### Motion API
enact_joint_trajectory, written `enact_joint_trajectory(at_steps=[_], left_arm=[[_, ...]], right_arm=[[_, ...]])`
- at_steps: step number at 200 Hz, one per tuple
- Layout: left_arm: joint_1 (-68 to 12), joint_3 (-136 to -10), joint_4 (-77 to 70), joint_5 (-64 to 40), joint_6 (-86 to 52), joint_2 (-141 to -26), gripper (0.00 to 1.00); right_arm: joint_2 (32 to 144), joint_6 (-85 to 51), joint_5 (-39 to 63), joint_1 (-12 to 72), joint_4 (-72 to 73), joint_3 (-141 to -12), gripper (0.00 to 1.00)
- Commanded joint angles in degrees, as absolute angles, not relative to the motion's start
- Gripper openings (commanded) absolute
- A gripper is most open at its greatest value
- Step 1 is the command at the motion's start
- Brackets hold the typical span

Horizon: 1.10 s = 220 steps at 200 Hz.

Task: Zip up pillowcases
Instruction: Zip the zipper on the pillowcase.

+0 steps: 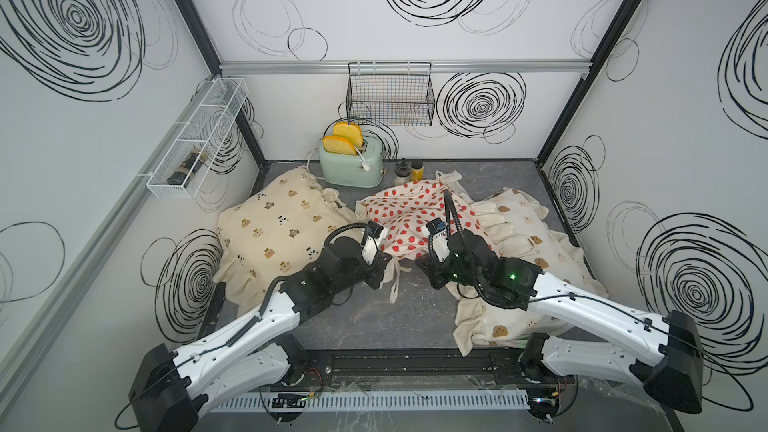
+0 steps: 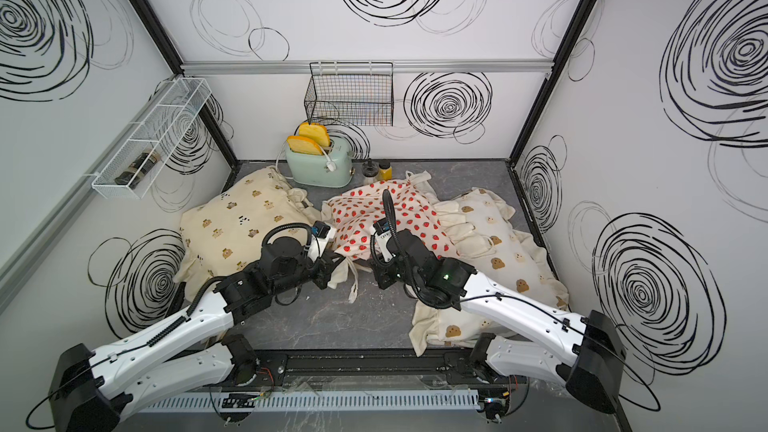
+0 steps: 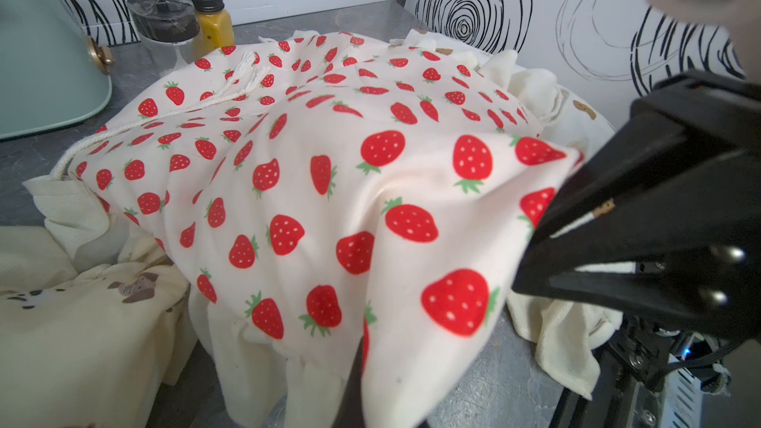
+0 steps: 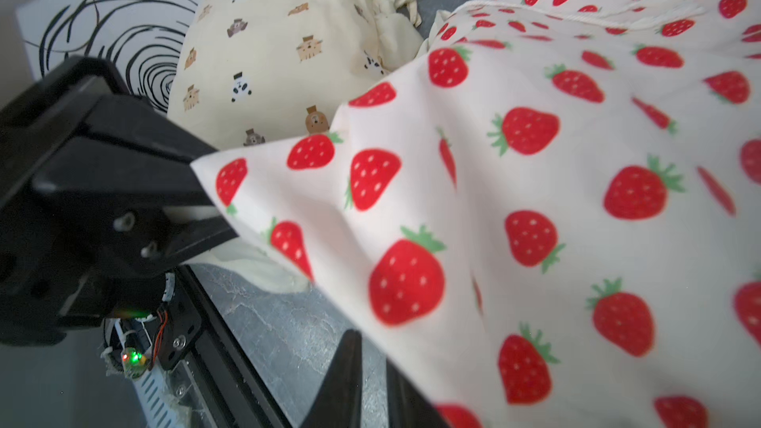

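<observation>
Three pillowcases lie on the grey table. The cream one with bears and pandas (image 1: 274, 226) is at the left, the white strawberry one (image 1: 411, 209) in the middle, and the off-white one with brown bear faces (image 1: 523, 226) at the right. My left gripper (image 1: 381, 273) is shut on the strawberry pillowcase's near left corner; cloth (image 3: 370, 199) drapes over its fingers. My right gripper (image 1: 424, 268) is at the near right corner. In the right wrist view its fingers (image 4: 344, 380) stand a narrow gap apart, their tips under the cloth edge (image 4: 412, 273). No zipper shows.
A mint toaster (image 1: 353, 166) with two toast slices stands at the back, with two small jars (image 1: 409, 172) beside it. A black wire basket (image 1: 390, 97) hangs on the back wall. A white wire rack (image 1: 199, 139) on the left wall holds a dark bottle.
</observation>
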<state>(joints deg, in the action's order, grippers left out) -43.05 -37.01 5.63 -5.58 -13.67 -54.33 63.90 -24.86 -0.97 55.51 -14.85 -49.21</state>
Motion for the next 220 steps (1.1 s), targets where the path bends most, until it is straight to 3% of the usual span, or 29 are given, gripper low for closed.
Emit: enact_joint_trajectory(at_steps=[1,67,220], left_arm=[[-42.7,-38.8,4.3,-7.5,-14.3,-54.3,0.00],[-42.5,-39.3,3.6,-8.1,-14.4,-55.1,0.00],[-42.4,-39.5,2.9,-9.8,-14.6,-54.9,0.00]], right_arm=[[64.3,-24.8,0.2,54.8,-8.7,-48.9,0.18],[65.8,-24.5,1.9,54.4,-6.3,-47.8,0.26],[69.7,-23.9,0.5,54.4,-2.5,-47.5,0.22]])
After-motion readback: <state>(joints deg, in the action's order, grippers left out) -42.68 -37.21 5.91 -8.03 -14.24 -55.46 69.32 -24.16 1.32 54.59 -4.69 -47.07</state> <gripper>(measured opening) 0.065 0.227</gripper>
